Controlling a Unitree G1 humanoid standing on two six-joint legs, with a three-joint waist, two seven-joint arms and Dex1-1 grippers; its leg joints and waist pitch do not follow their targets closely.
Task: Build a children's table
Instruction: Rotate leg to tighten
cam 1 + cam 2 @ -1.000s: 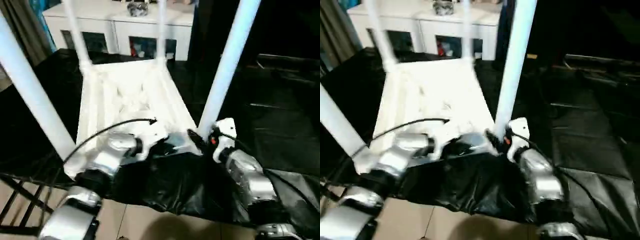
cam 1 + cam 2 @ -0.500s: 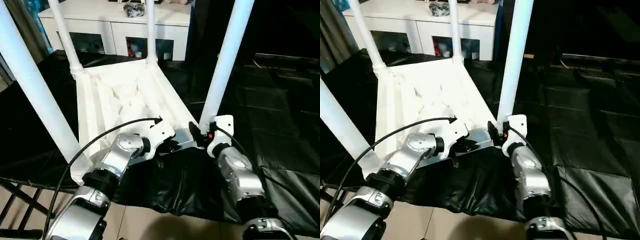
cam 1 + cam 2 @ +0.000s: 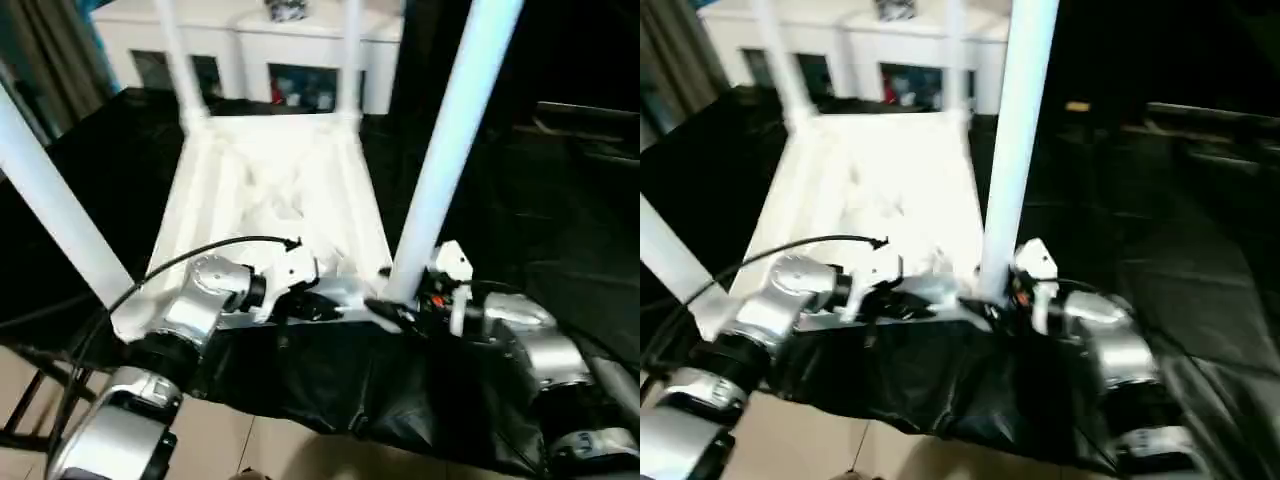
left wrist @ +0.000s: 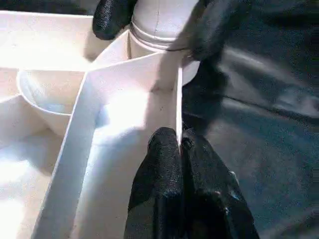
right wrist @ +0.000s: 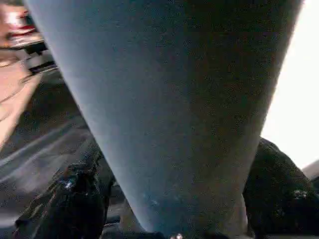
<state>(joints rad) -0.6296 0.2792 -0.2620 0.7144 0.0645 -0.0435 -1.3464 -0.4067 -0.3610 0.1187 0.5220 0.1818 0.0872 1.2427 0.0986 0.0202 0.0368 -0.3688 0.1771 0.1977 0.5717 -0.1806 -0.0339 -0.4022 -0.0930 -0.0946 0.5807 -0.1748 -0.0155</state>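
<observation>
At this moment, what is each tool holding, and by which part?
The left tool pinches the tabletop's near edge wall. The right tool clasps the near right leg at its base.

home-like room | white glass-doored cabinet [image 3: 270, 60] | curtain [image 3: 45, 60]

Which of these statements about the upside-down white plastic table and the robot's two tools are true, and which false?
1. The white plastic tabletop lies with its ribbed underside up. True.
2. The left tool is open and touches nothing. False: it is shut on the tabletop's thin edge wall.
3. The right tool has its fingers around the near right white tubular leg. True.
4. All four legs lie flat on the black cloth. False: they stand in the corner sockets.
</observation>
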